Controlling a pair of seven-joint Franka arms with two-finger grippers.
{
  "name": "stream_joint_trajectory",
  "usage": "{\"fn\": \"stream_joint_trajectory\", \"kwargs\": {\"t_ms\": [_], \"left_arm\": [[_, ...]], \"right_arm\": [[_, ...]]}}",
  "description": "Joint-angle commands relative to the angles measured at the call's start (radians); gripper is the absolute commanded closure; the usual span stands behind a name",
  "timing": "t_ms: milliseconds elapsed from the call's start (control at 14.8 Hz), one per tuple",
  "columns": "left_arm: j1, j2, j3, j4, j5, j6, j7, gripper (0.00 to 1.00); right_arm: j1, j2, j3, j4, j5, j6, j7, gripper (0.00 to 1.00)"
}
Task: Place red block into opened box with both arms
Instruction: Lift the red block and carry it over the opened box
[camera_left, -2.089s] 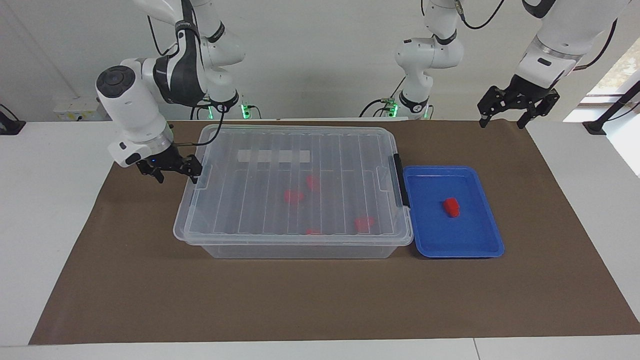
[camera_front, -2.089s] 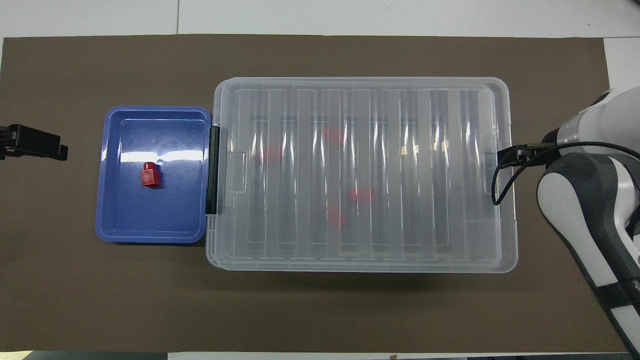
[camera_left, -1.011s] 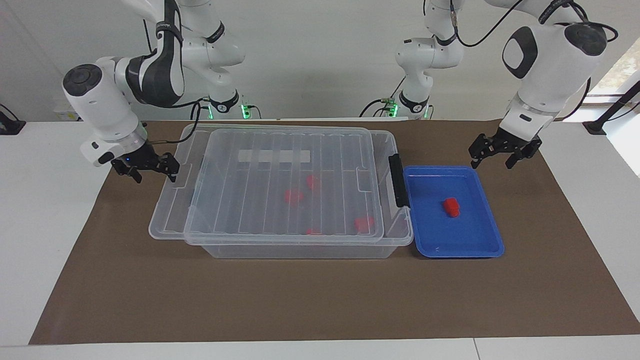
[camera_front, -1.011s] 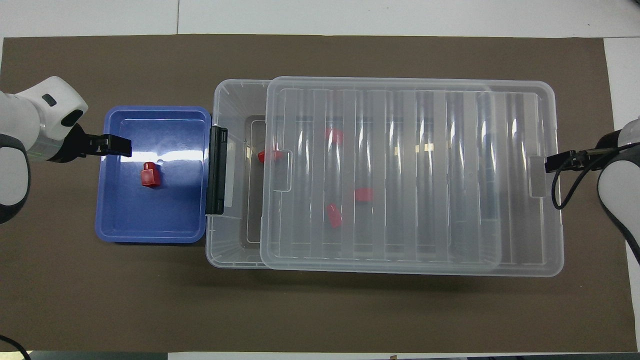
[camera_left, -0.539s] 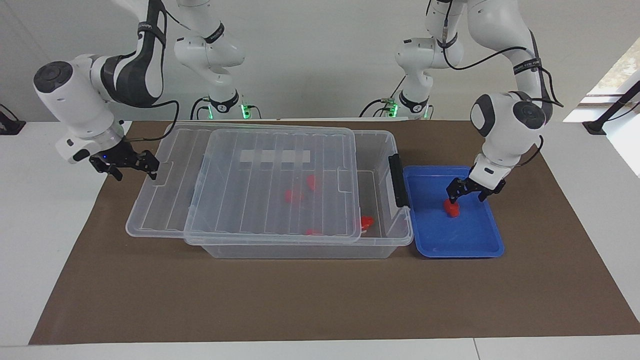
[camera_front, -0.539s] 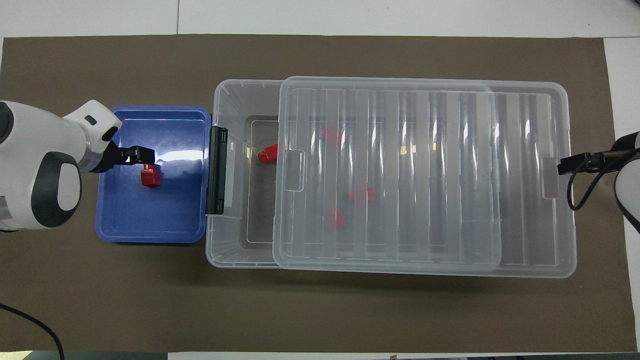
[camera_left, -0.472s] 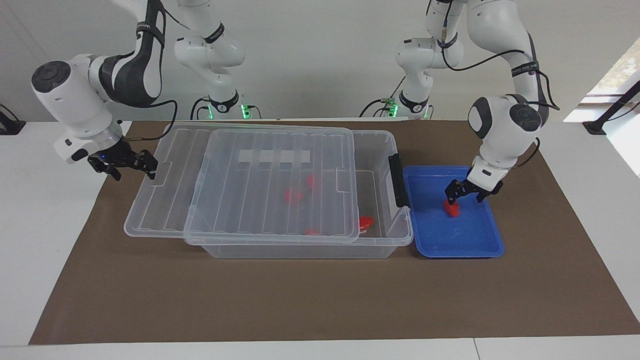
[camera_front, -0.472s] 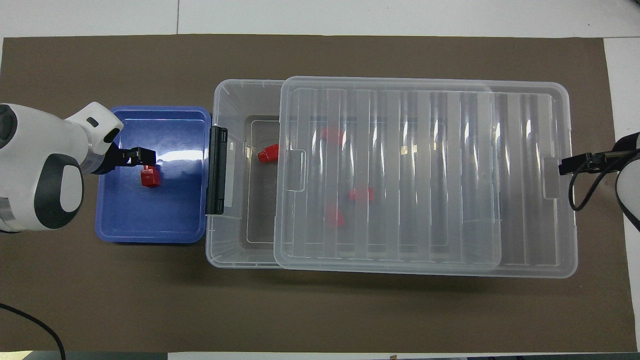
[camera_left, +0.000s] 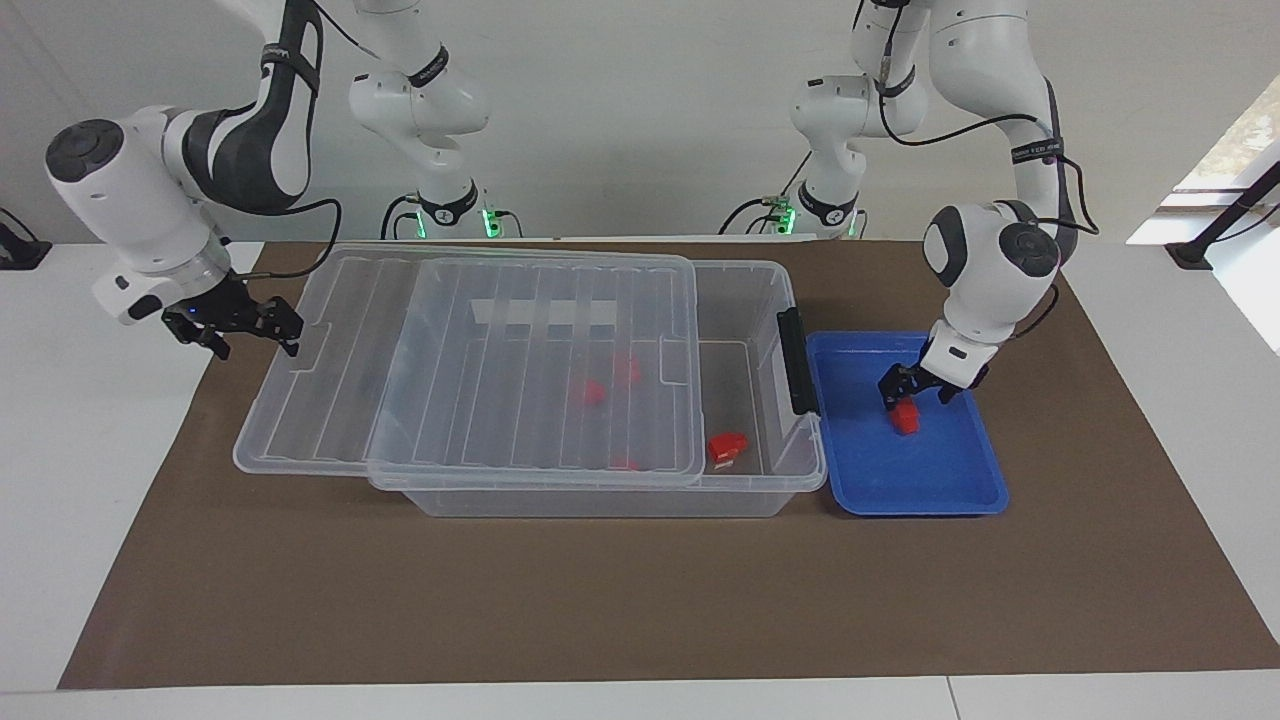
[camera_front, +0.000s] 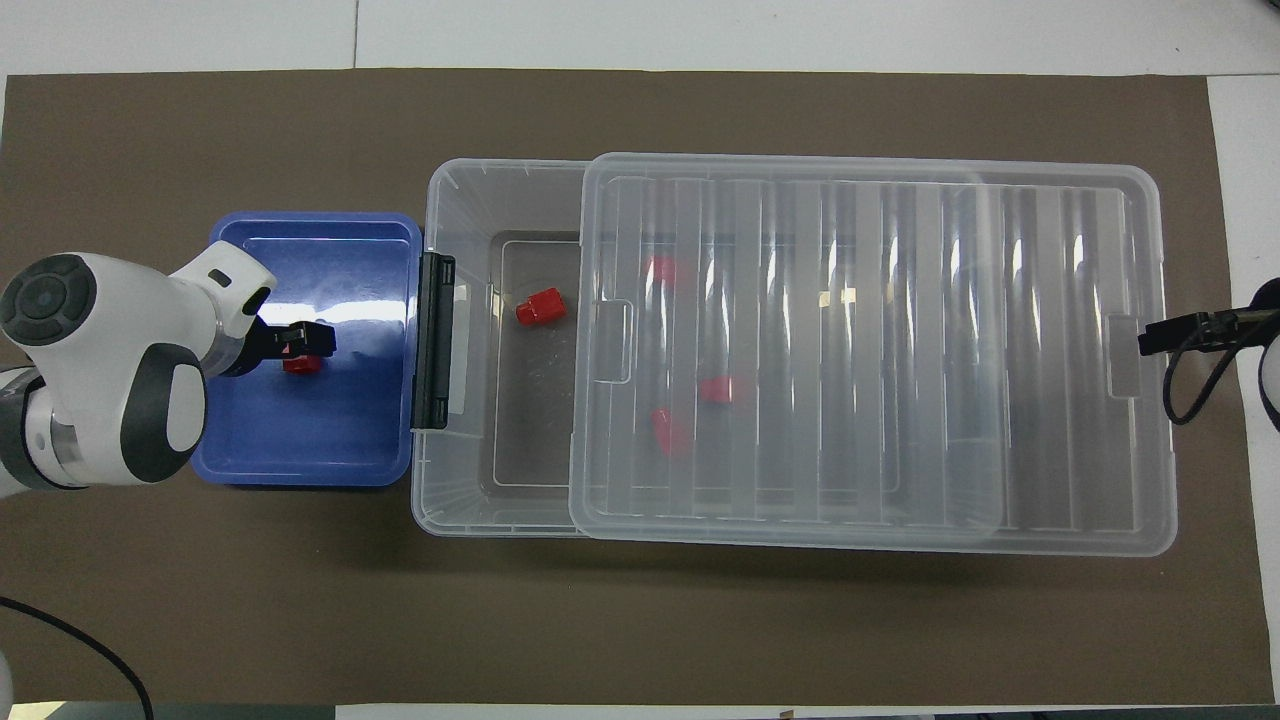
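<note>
Left gripper (camera_left: 912, 392) straddles the block (camera_left: 906, 419), jaws wide; small, rigid, light, slick: pinch its flat sides

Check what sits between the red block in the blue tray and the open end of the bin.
Bare blue tray floor, the tray's rim, then the box wall with its black clip handle. The overhead view shows it, with the left gripper over the red block.

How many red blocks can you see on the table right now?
5. One red block lies in the blue tray, at the left end effector; one uncovered block is in the box; three more blocks show through the lid. Others may be hidden.
</note>
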Motion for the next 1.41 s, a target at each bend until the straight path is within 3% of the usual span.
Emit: {"fn": "stream_joint_trajectory", "kwargs": {"t_ms": [0,67,135,202,270,539,741,1078,1348], "left_arm": [[-0.023,0.000,0.011,-0.041,-0.008,0.066,-0.016,0.00],[-0.023,0.009,0.011,-0.041,-0.008,0.069,-0.016,0.00],[-0.023,0.011,0.011,-0.035,-0.008,0.069,-0.015,0.16],[-0.020,0.012,0.013,-0.031,-0.008,0.069,-0.015,0.50],[-0.011,0.012,0.013,-0.031,-0.008,0.068,-0.018,0.99],[0.005,-0.011,0.013,-0.031,-0.008,0.031,-0.015,1.00],[-0.004,-0.096,0.013,-0.005,-0.008,-0.079,-0.015,1.00],[-0.011,-0.202,-0.010,0.166,-0.007,-0.354,-0.015,1.00],[-0.017,-0.201,-0.093,0.284,-0.005,-0.455,-0.021,1.00]], "right_arm": [[-0.035,-0.014,0.002,-0.013,-0.004,0.020,-0.060,0.00],[-0.037,-0.014,0.002,-0.013,-0.006,0.020,-0.068,0.00],[-0.040,-0.014,0.002,-0.013,-0.006,0.020,-0.068,0.00],[-0.045,-0.014,0.002,-0.013,-0.006,0.020,-0.068,0.00],[-0.049,-0.014,0.003,-0.013,-0.006,0.022,-0.070,0.00],[-0.069,-0.012,0.002,-0.013,-0.006,0.024,-0.109,0.00],[-0.080,-0.012,0.002,-0.013,-0.007,0.024,-0.114,0.00],[-0.080,-0.012,0.002,-0.011,-0.007,0.024,-0.126,0.00],[-0.083,-0.012,0.002,-0.008,-0.007,0.022,-0.134,0.00]]}}
